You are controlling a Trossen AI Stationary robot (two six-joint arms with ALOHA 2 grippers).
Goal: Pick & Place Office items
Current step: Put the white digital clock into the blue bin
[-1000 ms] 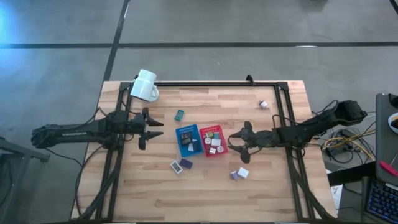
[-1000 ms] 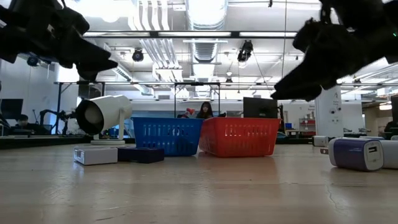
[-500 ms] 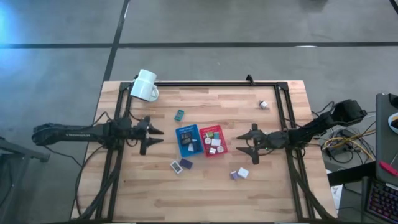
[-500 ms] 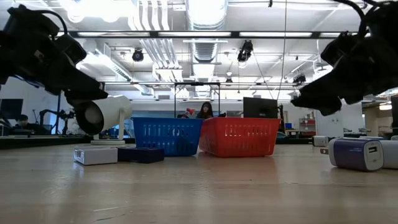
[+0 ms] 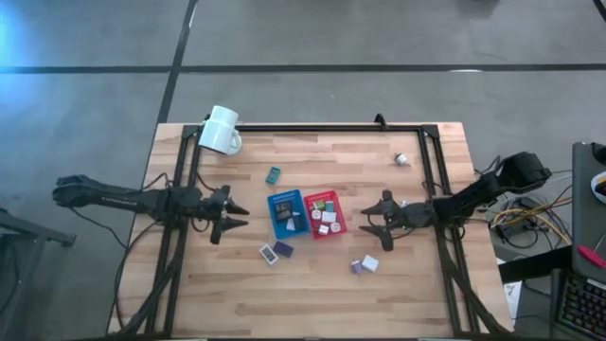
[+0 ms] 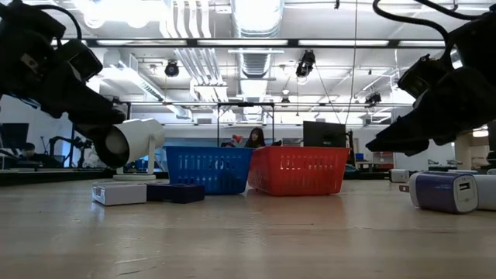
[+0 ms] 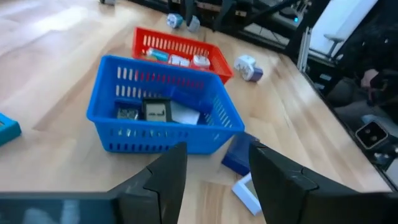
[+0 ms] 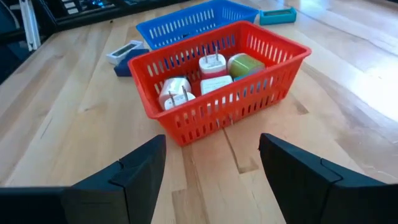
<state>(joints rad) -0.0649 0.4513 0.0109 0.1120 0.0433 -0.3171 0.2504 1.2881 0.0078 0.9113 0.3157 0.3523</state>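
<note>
Wooden table [image 5: 312, 284] carries our two baskets side by side at its middle: the blue basket [image 5: 285, 214] holds dark flat pieces, the red basket [image 5: 325, 214] white plug-like chargers [image 8: 183, 92] and a green piece. Our left gripper [image 5: 233, 215] hovers left of the blue basket, fingers released and empty; our right gripper [image 5: 372, 220] hovers right of the red one, likewise spread. Loose items lie near the baskets: a white piece [image 5: 269, 253] and a dark blue piece [image 5: 283, 248].

Two baskets: one blue basket [image 5: 285, 213], one red basket [image 5: 325, 214]. One white mug [image 5: 221, 130]. Loose items on table: one teal piece [image 5: 274, 174], one small white piece [image 5: 401, 159], white-and-dark-blue pair [image 5: 276, 251], purple-and-white pair [image 5: 365, 264]; at least seven loose total, counting one partly hidden under the right gripper. Red basket: about five pieces; blue basket: about three.
</note>
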